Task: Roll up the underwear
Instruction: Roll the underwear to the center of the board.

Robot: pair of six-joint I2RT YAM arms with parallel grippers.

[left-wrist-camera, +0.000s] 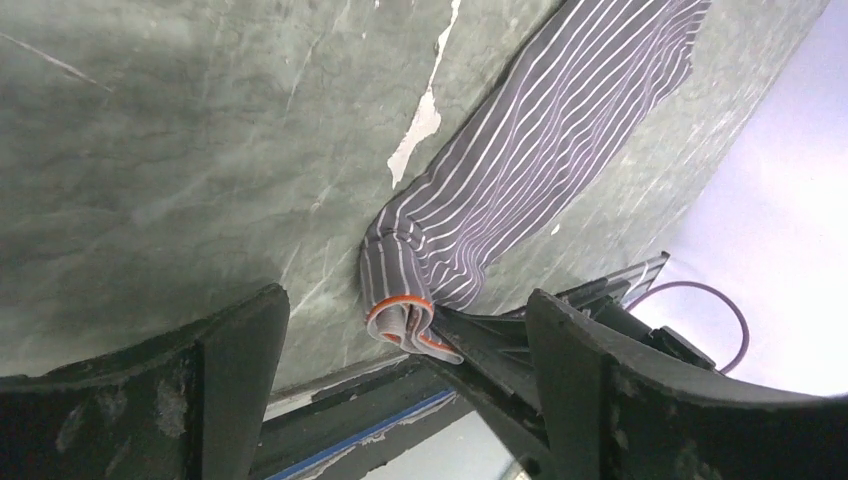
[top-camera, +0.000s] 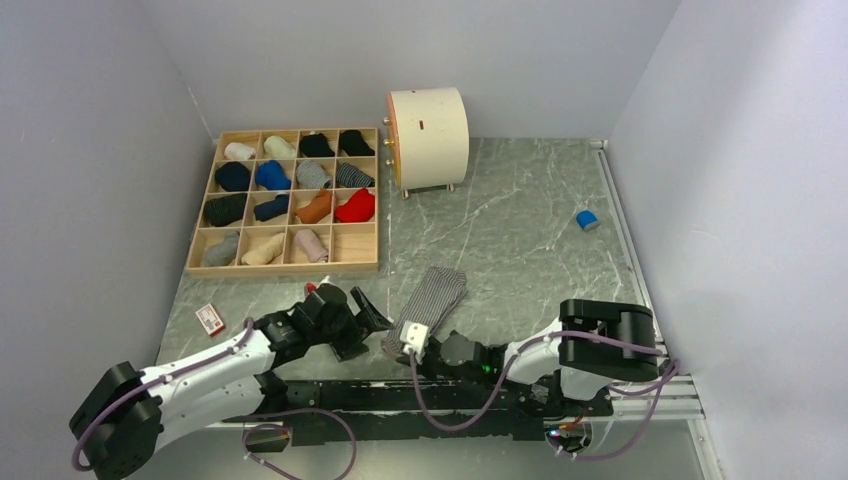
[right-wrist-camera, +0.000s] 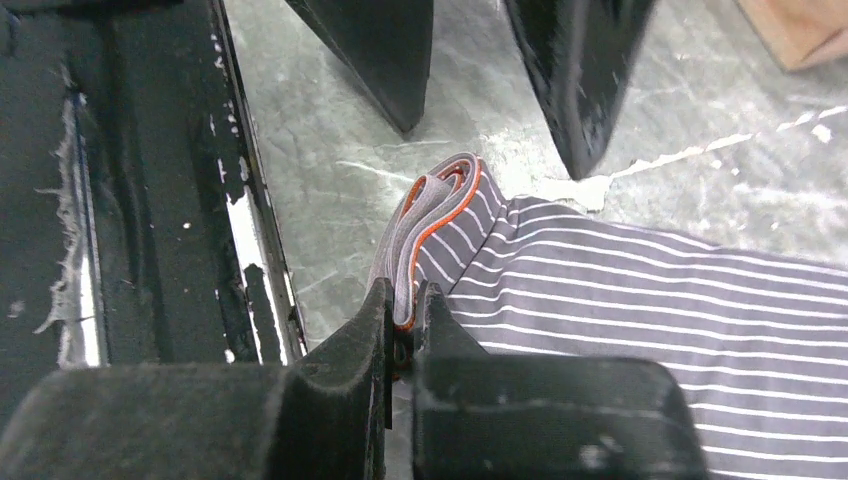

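My right gripper (right-wrist-camera: 404, 312) is clenched on the near end of the grey striped underwear (top-camera: 432, 298), where the cloth is doubled over into a small fold edged in orange. My two fingers are pressed together with that fold pinched between them. From there the rest of the garment runs away toward 1 o'clock across the marbled green table (top-camera: 520, 230), lying flat and narrow with a few creases. It sits at about 6 o'clock on the tabletop, close to the near edge.

My left gripper (left-wrist-camera: 405, 302) is released, its fingers (left-wrist-camera: 235, 365) spread wide and apart from the cloth. It faces the same folded end from the 9 o'clock side, with nothing between its fingers but bare table.

At 10 o'clock stands a wooden compartment tray (top-camera: 283, 267) holding rolled garments in many colours. A pale cylindrical drum (top-camera: 432, 133) stands at 12 o'clock, a small blue block (top-camera: 587, 220) lies at 2 o'clock, and a little red and white box (top-camera: 210, 319) lies at 8 o'clock.
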